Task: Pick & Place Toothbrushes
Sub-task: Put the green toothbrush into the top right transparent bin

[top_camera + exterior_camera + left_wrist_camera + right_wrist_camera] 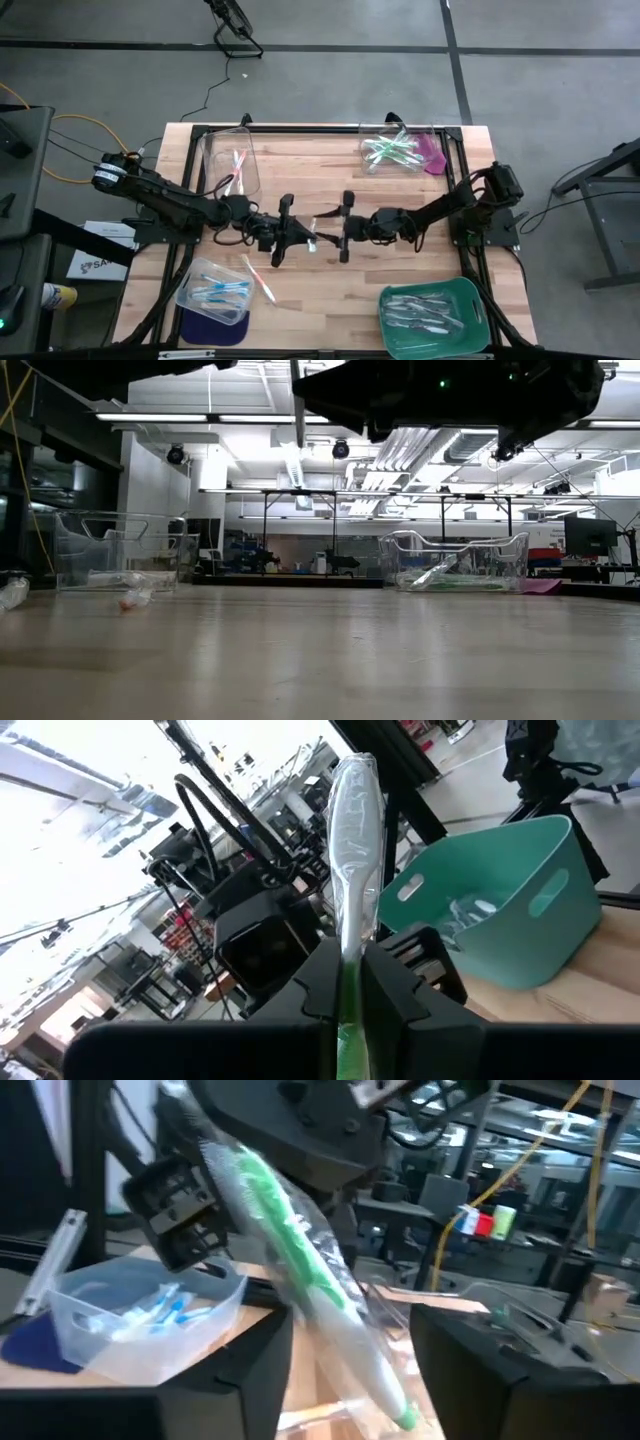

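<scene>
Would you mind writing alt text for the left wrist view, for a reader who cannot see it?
The left gripper is shut on a green-handled toothbrush in a clear plastic wrapper, which stands up between its dark fingers. Beyond it, a teal plastic bin with handle slots sits on the wooden table.

Green toothbrush (352,870) in clear wrapper, clamped betw. left gripper (300,236) fingers, held above table centre; handle end sticks out toward right gripper (343,231). Seen from right wrist: green handle, whitish end, tilted (300,1270).

Other toothbrushes:
- green bunch (392,150) in clear bin, far right
- pink-orange one (238,163) in clear bin, far left
- blue ones (218,290) in clear bin, near left
- pale grey-white ones (425,312) in green tray, near right
- loose pink-orange one (262,281) flat on table, just beside blue bin
</scene>
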Controlling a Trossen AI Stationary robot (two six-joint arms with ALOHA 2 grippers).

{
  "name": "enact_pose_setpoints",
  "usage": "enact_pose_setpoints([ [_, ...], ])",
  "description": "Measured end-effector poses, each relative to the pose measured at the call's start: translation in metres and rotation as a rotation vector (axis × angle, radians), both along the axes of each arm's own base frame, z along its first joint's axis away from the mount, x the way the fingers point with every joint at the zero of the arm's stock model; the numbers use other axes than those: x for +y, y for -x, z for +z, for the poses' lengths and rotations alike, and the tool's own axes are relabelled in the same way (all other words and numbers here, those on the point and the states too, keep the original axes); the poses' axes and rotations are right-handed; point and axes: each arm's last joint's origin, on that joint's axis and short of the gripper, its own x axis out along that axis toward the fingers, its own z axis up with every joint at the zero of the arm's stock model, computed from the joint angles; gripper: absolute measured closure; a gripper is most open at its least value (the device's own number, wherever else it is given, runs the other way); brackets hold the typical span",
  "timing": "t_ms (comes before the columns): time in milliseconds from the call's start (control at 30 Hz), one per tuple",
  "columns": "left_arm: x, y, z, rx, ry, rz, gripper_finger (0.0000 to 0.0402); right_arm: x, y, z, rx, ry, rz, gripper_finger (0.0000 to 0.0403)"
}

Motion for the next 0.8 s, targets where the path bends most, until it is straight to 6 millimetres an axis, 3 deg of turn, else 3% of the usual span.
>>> enact_pose_setpoints([
  [267, -0.0015, 0.0006, 0.0015, -0.019, -0.011, -0.055, 0.0387, 0.0004, -0.0013, 0.0020, -0.008, -0.019, 0.032, 0.0274],
  [600, -0.0025, 0.0008, 0.0008, -0.013, -0.013, -0.086, 0.0387, 0.0027, -0.0011, 0.0018, -0.008, -0.006, 0.122, 0.0392],
  [800, -0.0025, 0.0006, 0.0002, -0.007, -0.014, -0.085, 0.0387, 0.0029, -0.0012, 0.0002, 0.008, -0.004, 0.126, 0.0400],
])
